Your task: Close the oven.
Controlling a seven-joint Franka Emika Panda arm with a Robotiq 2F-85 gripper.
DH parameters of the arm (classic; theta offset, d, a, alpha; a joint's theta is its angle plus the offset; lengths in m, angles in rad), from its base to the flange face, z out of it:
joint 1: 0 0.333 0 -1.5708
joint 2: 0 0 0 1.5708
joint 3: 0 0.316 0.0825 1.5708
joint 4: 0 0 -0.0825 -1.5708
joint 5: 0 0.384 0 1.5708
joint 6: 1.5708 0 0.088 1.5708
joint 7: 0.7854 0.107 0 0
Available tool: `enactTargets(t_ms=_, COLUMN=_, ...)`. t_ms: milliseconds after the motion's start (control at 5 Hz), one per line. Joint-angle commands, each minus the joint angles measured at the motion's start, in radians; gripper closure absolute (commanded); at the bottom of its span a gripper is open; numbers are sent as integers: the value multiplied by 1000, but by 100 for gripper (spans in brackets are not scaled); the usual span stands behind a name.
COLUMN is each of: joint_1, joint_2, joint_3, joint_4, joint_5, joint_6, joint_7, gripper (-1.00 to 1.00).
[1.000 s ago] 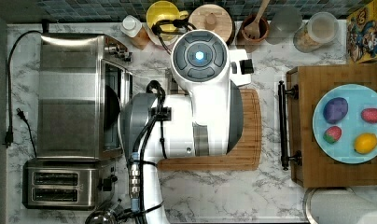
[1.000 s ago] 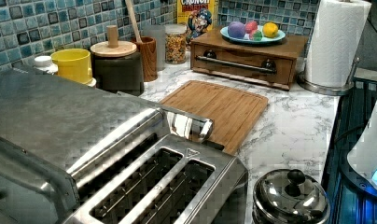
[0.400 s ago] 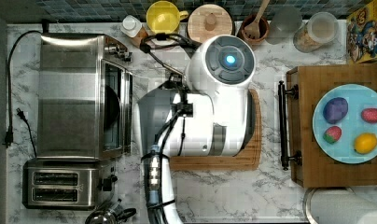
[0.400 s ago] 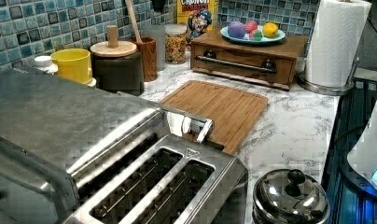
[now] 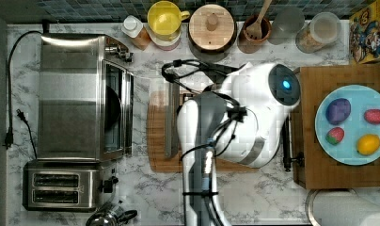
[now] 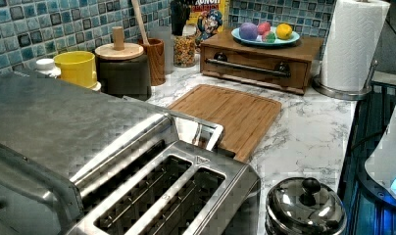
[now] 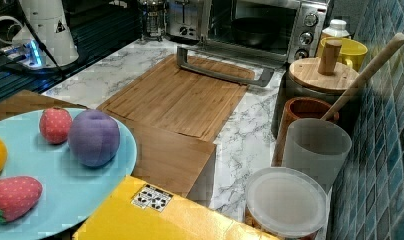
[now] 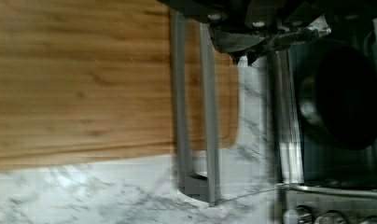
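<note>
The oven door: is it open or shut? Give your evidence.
Open. The oven door handle lies flat over the cutting board, exposing the interior.

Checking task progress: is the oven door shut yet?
No, in the right view the oven door lies folded down, its bar handle over the cutting board.

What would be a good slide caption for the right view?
Oven door hanging open, its handle resting over the cutting board, a dark pan inside.
</note>
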Motion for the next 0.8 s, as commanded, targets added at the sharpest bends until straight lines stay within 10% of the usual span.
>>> enactTargets(t_ms=200, joint_1=9, joint_2=-33, joint_3=19, joint_4=-177, joint_5=217, joint_6=90, joint_7=-229, gripper=100)
enactTargets(t_ms=800, joint_1=-64, joint_2=166, joint_3=5, joint_4=-106, joint_5=299, joint_6=151, joint_7=-365, gripper=100)
